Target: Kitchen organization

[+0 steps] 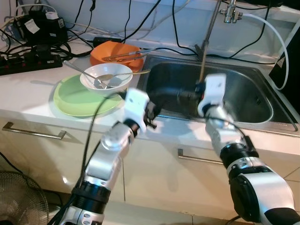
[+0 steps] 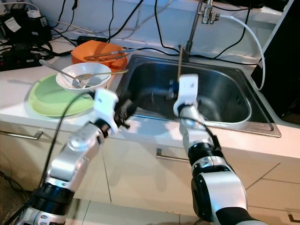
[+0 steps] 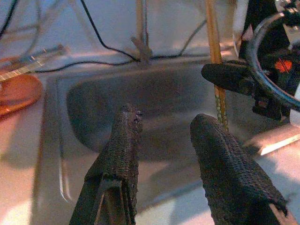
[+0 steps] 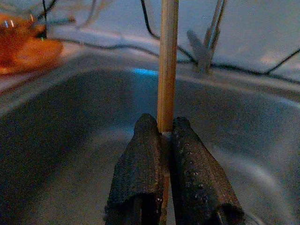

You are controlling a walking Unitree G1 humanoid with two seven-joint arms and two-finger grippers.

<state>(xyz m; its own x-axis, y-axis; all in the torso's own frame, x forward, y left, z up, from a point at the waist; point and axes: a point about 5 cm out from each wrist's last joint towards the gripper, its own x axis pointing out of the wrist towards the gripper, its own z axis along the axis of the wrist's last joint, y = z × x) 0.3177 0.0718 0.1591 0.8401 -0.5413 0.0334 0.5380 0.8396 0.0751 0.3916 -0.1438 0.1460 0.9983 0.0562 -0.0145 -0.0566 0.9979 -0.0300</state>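
Right gripper (image 4: pixel 161 136) over sink (image 1: pixel 243 101), fingers (image 4: pixel 140 159) clamped on upright wooden chopstick (image 4: pixel 167 61) rising between them. Left gripper (image 3: pixel 164 126) at sink's front edge, fingers (image 3: pixel 123 150) spread wide, holding nothing. Beyond left fingers on tabletop (image 1: pixel 28 93): white bowl (image 1: pixel 105 78) on green plate (image 1: pixel 75 99), orange bowl (image 1: pixel 115 54) behind.

Right gripper (image 4: pixel 161 140) fingers pinched together, arm outstretched; left gripper (image 3: pixel 166 126) fingers spread apart.

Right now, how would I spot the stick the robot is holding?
Find the steel sink. Over its middle the right gripper has its fingers shut on a thin wooden stick, standing upright. Unlike the steel faucet pipe behind, it is tan.
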